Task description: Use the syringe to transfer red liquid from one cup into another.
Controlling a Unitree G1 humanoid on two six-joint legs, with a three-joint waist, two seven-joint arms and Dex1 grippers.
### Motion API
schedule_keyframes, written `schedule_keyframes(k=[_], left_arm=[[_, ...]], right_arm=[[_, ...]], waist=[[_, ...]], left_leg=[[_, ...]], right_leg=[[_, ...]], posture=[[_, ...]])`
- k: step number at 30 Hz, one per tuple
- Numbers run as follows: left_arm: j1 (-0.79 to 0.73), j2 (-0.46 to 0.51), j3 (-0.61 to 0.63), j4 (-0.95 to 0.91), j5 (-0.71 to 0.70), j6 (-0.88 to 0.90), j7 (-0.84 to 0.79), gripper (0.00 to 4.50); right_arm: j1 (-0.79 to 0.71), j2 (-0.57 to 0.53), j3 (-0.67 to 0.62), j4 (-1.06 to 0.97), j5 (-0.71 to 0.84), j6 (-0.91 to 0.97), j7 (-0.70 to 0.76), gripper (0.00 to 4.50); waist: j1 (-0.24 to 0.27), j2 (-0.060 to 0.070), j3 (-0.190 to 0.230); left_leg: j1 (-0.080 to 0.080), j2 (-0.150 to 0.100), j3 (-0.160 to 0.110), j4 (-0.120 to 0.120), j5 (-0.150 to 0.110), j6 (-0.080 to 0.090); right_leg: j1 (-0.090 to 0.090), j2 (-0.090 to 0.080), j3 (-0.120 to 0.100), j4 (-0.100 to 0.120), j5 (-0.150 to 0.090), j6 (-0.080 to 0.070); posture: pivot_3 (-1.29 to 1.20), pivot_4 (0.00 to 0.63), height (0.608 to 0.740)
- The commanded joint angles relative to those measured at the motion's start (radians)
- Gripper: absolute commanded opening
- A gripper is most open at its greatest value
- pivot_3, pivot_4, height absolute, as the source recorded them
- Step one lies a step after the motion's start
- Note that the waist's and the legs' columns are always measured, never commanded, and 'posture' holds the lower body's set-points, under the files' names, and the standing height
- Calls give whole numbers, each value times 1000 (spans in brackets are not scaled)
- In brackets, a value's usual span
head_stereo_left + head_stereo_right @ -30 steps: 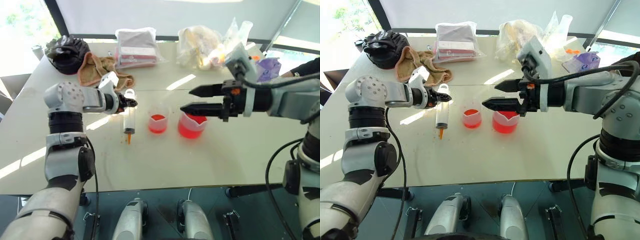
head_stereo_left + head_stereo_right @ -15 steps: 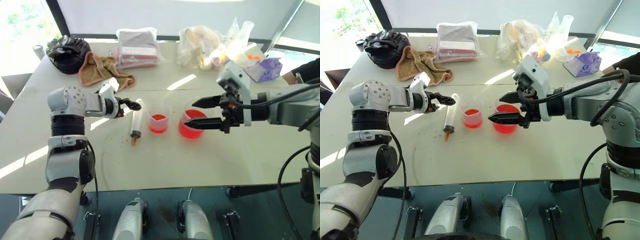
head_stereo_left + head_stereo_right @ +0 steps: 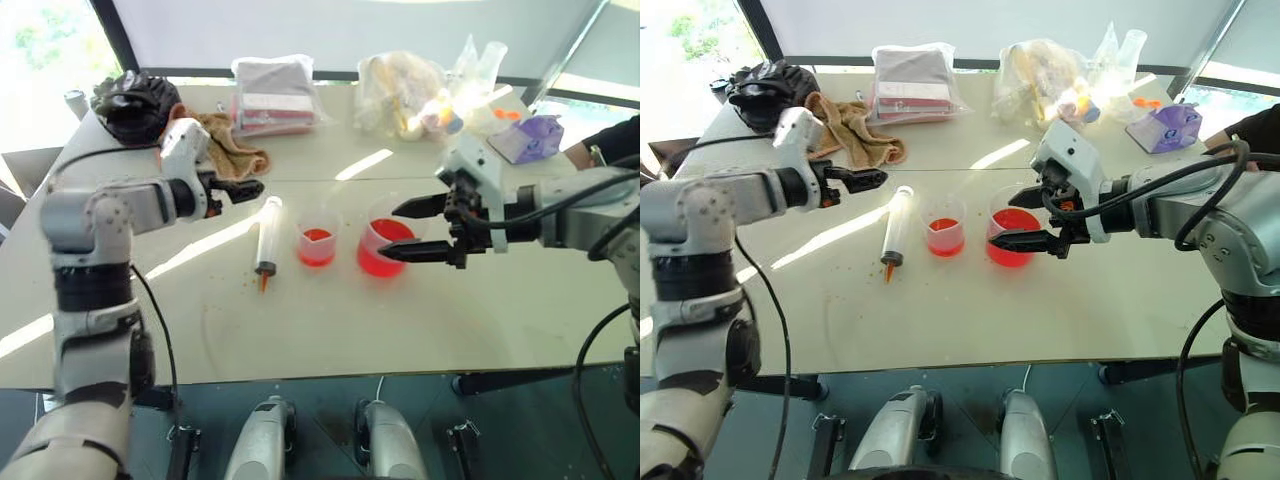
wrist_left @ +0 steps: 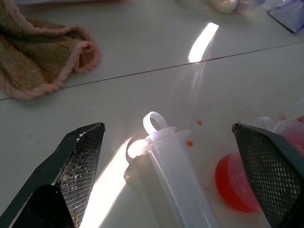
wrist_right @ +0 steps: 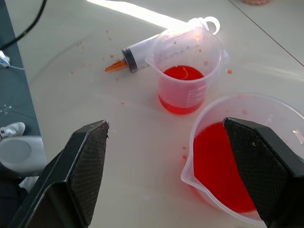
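Note:
The syringe lies flat on the white table, orange tip toward me, with its plunger ring at the far end. My left gripper hovers open just left of and above the plunger end, holding nothing. The smaller cup stands right of the syringe with a little red liquid in it. Beside it stands the larger spouted beaker, holding more red liquid. My right gripper is open, its fingers spread on either side of the beaker's right portion without touching it.
A brown towel, a black bag, a wrapped package, plastic bags and a purple pack lie along the far side. Red droplets dot the table near the syringe. A person's arm shows at the far right.
My left gripper opened and let go of the syringe, which now lies flat on the table; that hand rose and drew back left. My right gripper sank closer to the beaker.

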Motion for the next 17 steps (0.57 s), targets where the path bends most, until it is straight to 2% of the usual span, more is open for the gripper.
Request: schedule_keyframes(k=[1,4,10,17], left_arm=[[43,90,16,-130,-26,-54,-91,4467],[104,167,2,-169,-36,-96,-179,4467],[182,260,23,-187,-49,-146,-278,4467],[240,327,42,-196,-74,-176,-350,4467]], right_arm=[[-15,-30,4,16,-45,-62,57,4045],[-32,-26,22,52,-77,-91,92,4045],[-52,-20,50,102,-136,-140,143,4045],[-77,-3,56,144,-179,-168,177,4045]], waist=[[0,0,0],[3,0,0],[4,0,0],[3,1,0]], left_leg=[[0,0,0,0,0,0],[0,0,0,0,0,0],[-1,0,0,0,0,0],[-1,0,0,0,0,0]], right_leg=[[0,0,0,0,0,0],[0,0,0,0,0,-1],[0,0,-1,-1,0,-1],[0,1,-1,-1,0,-1]], posture=[[0,150,740],[0,150,740],[0,150,740],[0,150,740]])
